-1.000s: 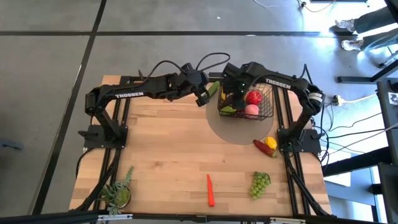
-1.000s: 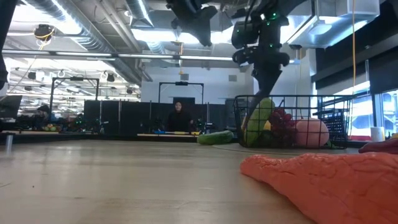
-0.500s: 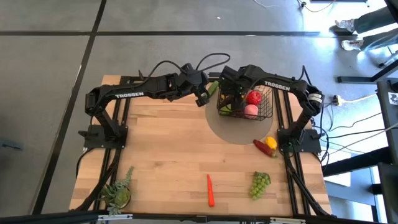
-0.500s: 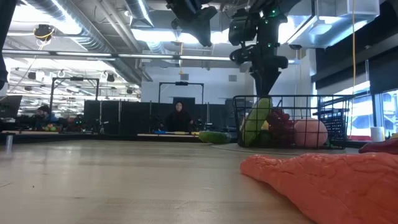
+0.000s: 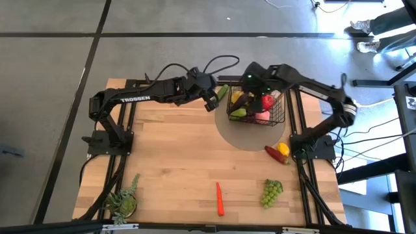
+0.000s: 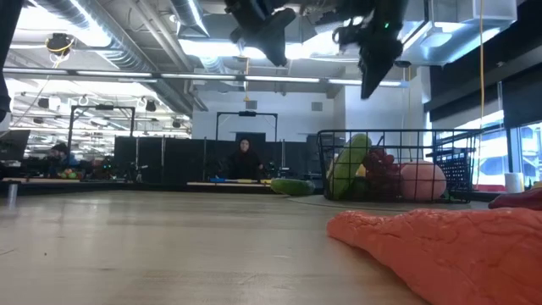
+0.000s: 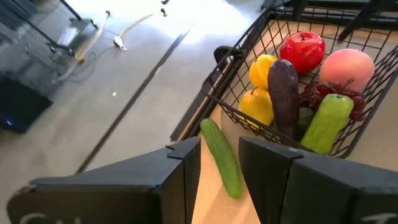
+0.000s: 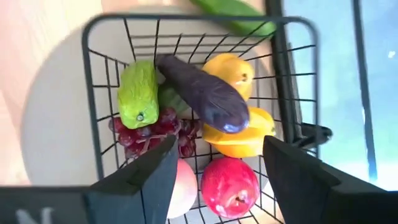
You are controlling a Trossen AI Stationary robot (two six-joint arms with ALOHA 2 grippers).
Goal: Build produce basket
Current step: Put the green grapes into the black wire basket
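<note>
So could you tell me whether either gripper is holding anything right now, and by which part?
Nothing is held. The right gripper is open above the basket; the left gripper is open over the cucumber.

Basket at table's far edge, eggplant inside (atop other produce); cucumber just left of it; carrot and grapes near front.

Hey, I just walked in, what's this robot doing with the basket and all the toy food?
It is filling a black wire-mesh basket with toy produce. Inside already are a purple eggplant, a red apple, a pink peach, dark grapes and yellow pieces. The right gripper hangs open above the basket, holding nothing. The left gripper is open over a green cucumber lying beside the basket. An orange carrot and green grapes lie on the table.
</note>
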